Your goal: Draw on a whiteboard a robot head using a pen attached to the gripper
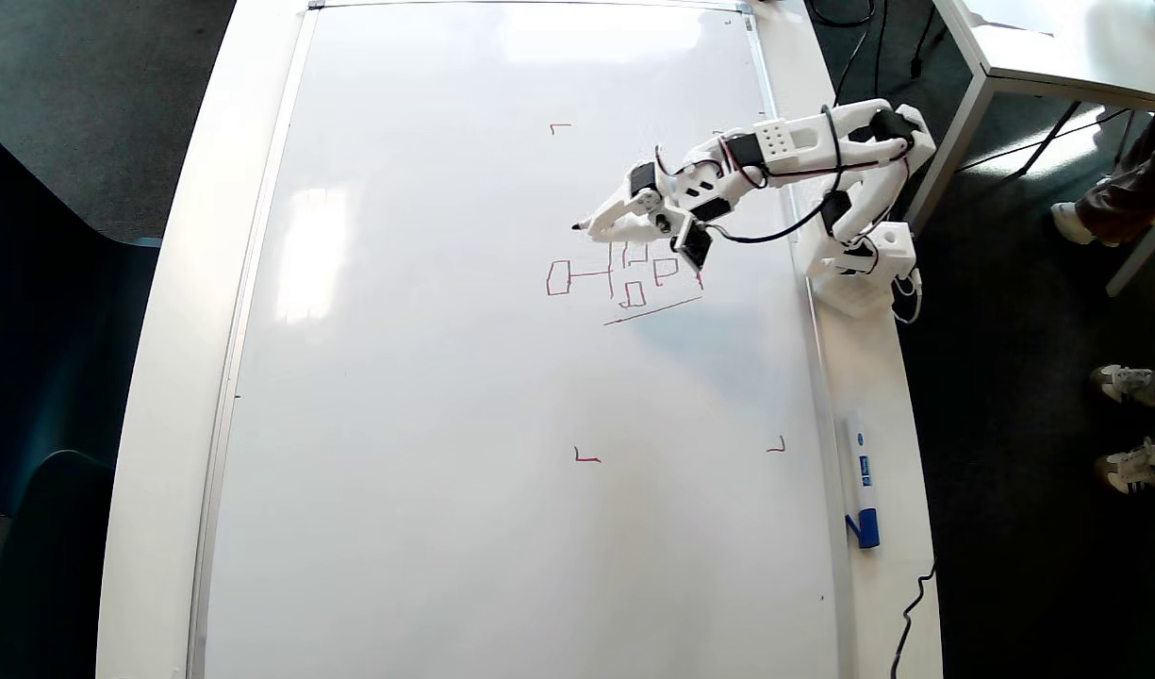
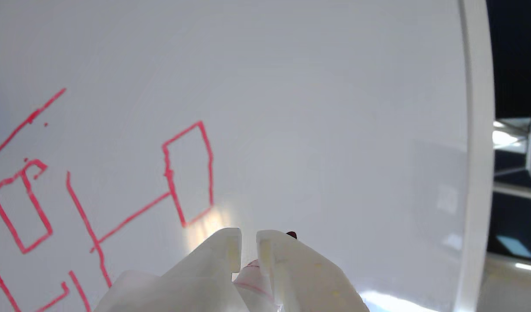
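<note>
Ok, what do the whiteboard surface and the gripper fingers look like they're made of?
The whiteboard looks like glossy coated board: it mirrors window glare, and its thin edge frame looks like metal. The fingers look like matte white 3D-printed plastic, with chunky, faceted shapes; layer lines are too faint to confirm.
</note>
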